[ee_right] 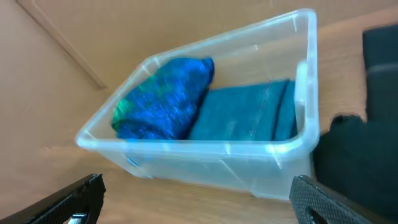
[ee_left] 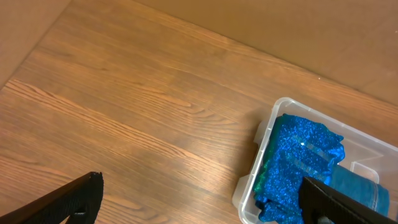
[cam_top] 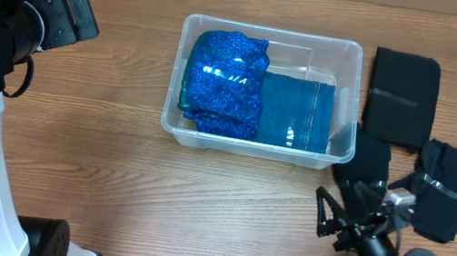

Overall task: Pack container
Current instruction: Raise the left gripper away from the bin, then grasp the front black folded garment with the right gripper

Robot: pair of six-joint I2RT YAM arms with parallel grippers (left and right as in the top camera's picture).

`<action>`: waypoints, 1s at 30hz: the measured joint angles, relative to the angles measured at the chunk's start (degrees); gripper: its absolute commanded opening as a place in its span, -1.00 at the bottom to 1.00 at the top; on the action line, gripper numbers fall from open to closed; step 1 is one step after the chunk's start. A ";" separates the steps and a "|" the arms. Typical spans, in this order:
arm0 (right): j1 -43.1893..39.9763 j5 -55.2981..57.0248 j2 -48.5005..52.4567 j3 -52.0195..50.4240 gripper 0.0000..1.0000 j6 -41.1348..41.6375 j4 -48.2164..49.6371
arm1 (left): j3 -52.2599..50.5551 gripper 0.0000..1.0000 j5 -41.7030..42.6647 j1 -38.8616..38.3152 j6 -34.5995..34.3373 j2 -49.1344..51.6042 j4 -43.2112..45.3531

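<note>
**Container sits mid-table, part filled; black cloths wait to its right**

The left gripper (ee_left: 202, 183) hangs high over bare wood at the far left, fingers spread wide and holding nothing. The container (cam_top: 273, 30) stands in the middle of the table (cam_top: 111, 174). Inside it, a sparkly blue cloth (cam_top: 225, 81) fills the left half and a folded teal cloth (cam_top: 295, 111) lies flat on the right. Just beside its right wall lie a folded black cloth (cam_top: 402, 96) and a rumpled black cloth (cam_top: 445, 185). The right gripper (ee_right: 198, 186) is low near the container's front right corner, wide open and empty.

The next step is probably to fetch a black cloth. It should be pinched at a fold, lifted clear of the rim and laid on the flat teal side. The table is a smooth wood-grain top, and a plain brown board (ee_left: 311, 31) backs it.
</note>
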 measured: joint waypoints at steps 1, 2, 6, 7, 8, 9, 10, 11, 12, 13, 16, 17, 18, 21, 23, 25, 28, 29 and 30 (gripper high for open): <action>0.00 0.70 2.19 2.78 1.00 0.33 -1.62 | 0.00 1.00 0.02 0.00 -0.02 0.00 -0.02; 0.00 1.31 4.26 5.11 1.00 0.55 -3.41 | 0.00 1.00 0.04 0.00 -0.02 0.00 -0.07; 0.00 4.61 17.27 15.89 1.00 0.13 -10.38 | 0.00 1.00 0.04 0.00 0.00 0.00 -0.02; 0.00 5.22 21.33 18.64 1.00 -0.13 -11.45 | 0.00 1.00 0.02 0.00 0.02 0.00 0.00; 0.00 5.49 24.48 20.70 1.00 -0.28 -12.07 | 0.00 1.00 0.04 0.00 0.04 0.00 -0.07; 0.00 5.55 28.13 23.04 1.00 -0.50 -12.66 | 0.00 1.00 0.02 0.00 0.07 0.00 -0.04; 0.00 5.35 31.85 25.18 1.00 -0.66 -13.03 | 0.00 1.00 0.02 0.00 0.11 0.00 -0.04; 0.00 5.25 35.17 26.84 1.00 -0.83 -13.07 | 0.00 1.00 0.02 0.00 0.13 0.00 -0.04; 0.00 5.05 38.10 27.82 1.00 -0.90 -13.05 | 0.00 1.00 0.02 0.00 0.13 0.00 -0.04; -0.02 4.92 41.24 28.17 1.00 -0.90 -13.05 | 0.00 1.00 0.02 0.00 0.13 0.00 -0.02; -1.40 4.55 49.00 28.20 1.00 0.31 -12.39 | 0.00 1.00 0.02 0.00 0.11 0.00 -0.04; -2.80 4.50 51.84 28.30 1.00 0.72 -12.17 | 0.00 1.00 0.00 0.00 0.13 0.00 -0.04; -4.42 4.50 54.62 28.61 1.00 1.07 -12.24 | 0.00 1.00 0.02 0.00 0.13 0.00 -0.04; -9.94 4.48 61.51 32.81 1.00 1.42 -13.42 | 0.00 1.00 0.00 0.00 0.13 0.00 -0.02; -13.73 4.48 64.76 36.61 1.00 1.49 -13.33 | 0.00 1.00 0.00 0.00 0.13 0.00 0.00; -17.75 4.44 67.52 38.53 1.00 1.42 -13.07 | 0.00 1.00 0.00 0.00 0.13 0.00 -0.07; -22.40 4.26 72.17 38.66 1.00 0.61 -15.72 | 0.00 1.00 0.00 0.00 0.13 0.00 -0.02; -24.20 4.11 74.47 38.66 1.00 0.39 -15.93 | 0.00 1.00 0.00 0.00 0.13 0.00 -0.02; -25.38 3.78 76.06 38.66 1.00 0.17 -16.11 | 0.00 1.00 0.02 0.00 0.13 0.00 -0.04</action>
